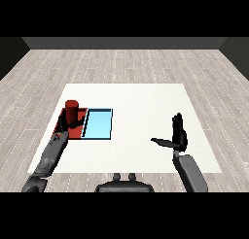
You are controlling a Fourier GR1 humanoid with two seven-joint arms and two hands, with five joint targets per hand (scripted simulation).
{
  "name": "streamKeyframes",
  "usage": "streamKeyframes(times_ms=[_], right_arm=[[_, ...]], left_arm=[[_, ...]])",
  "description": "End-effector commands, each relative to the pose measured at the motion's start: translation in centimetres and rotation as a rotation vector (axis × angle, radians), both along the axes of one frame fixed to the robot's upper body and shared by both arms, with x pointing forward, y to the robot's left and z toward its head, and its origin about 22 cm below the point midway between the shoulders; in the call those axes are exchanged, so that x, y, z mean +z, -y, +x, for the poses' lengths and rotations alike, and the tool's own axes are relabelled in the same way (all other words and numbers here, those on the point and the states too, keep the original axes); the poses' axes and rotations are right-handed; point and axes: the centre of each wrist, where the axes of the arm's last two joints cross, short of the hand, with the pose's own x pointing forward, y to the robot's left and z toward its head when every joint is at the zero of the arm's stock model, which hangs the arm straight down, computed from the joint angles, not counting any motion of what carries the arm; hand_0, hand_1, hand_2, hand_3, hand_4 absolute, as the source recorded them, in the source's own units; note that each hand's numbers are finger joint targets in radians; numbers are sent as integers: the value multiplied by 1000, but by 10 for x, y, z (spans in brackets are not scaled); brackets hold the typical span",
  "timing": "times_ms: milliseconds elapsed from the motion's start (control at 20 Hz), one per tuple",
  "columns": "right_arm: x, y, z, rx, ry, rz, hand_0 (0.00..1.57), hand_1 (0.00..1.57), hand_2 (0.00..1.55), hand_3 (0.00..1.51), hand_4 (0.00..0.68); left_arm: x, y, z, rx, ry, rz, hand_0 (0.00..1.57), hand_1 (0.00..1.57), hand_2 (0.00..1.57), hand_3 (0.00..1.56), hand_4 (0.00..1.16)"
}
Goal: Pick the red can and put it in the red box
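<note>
Already the left hand (66, 124) is curling round the upright red cylindrical can (72, 109) over the flat red tray (78, 131); letting go unevenly could be tipping it toward the neighbouring light blue tray (98, 124), while the right hand (178, 135) is hanging open.

Grey segmented forearms, black left robot hand (64, 123), black right robot hand (179, 136)

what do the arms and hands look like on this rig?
Two grey, tube-shaped forearms, each ending in a black hand with slim fingers and a thumb: left hand, right hand. No cables, markings or sleeves visible.
</note>
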Motion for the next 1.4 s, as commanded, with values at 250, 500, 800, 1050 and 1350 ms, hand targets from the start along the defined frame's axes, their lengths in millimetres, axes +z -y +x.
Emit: streamKeyframes(times_ms=[250,500,800,1050,1350], right_arm=[[-18,-10,26,-20,-50,-19,0,0,0,0,0],[-26,2,31,-31,-59,29,0,0,0,0,0],[-27,9,42,-27,-67,10,0,0,0,0,0],[-28,6,43,-17,-38,24,0,0,0,0,0],[-31,6,32,-26,-8,34,0,0,0,0,0]], left_arm=[[-25,-19,26,129,-195,73,1571,1571,1558,1497,1046],[-51,-21,11,230,-424,93,691,691,720,491,739],[-57,-32,2,343,-525,0,913,913,910,147,711],[-69,-43,-15,298,-602,-53,0,0,0,0,649],[-65,-46,-13,299,-615,-9,0,0,0,0,0]])
